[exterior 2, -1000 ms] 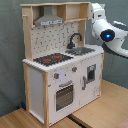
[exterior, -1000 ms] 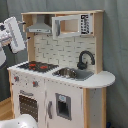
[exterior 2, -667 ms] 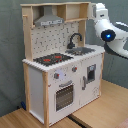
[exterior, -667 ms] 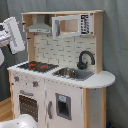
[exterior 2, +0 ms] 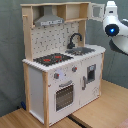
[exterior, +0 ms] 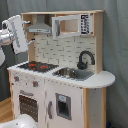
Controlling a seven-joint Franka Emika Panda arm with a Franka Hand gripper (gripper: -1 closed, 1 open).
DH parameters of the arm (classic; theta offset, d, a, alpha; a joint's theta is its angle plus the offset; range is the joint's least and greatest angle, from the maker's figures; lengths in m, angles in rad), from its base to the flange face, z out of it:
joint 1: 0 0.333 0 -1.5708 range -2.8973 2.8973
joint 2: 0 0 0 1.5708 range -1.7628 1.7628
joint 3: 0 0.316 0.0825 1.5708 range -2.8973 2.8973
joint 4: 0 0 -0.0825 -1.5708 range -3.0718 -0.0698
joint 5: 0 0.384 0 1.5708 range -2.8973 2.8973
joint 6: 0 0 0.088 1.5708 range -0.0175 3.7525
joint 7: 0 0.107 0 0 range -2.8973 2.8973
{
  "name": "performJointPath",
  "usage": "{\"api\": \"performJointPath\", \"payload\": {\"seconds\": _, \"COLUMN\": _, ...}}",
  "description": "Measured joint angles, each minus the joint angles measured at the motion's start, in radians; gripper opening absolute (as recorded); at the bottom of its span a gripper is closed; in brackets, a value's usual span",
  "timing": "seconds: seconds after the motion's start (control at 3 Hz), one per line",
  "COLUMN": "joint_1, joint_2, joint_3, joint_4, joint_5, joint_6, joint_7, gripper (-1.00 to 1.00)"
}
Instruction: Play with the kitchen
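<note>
Moving beside the kitchen (exterior: pixel 65 80) (exterior 2: pixel 60 75), arm (exterior: pixel 15 35) (exterior 2: pixel 114 25) raised, hand's grip unclear.

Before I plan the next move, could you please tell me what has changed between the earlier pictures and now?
The arm has risen slightly in front of the kitchen, as seen in both exterior views; it does not touch the kitchen. Nothing was visibly taken hold of or let go. The kitchen stayed as it was, with the oven door shut and the faucet unmoved.
</note>
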Motion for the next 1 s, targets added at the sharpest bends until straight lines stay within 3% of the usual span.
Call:
{"api": "performJointPath", "payload": {"seconds": 0.33, "joint_1": 0.000, "joint_2": -0.013, "joint_3": -0.093, "joint_4": -0.037, "joint_5": -0.014, "joint_6": -0.025, "joint_7": -0.004, "gripper": 1.00}}
{"api": "performJointPath", "payload": {"seconds": 0.67, "joint_1": 0.000, "joint_2": -0.013, "joint_3": -0.157, "joint_4": -0.113, "joint_5": -0.028, "joint_6": -0.023, "joint_7": -0.008, "gripper": 1.00}}
{"api": "performJointPath", "payload": {"seconds": 1.0, "joint_1": -0.009, "joint_2": 0.002, "joint_3": -0.191, "joint_4": -0.160, "joint_5": -0.049, "joint_6": -0.013, "joint_7": -0.029, "gripper": 1.00}}
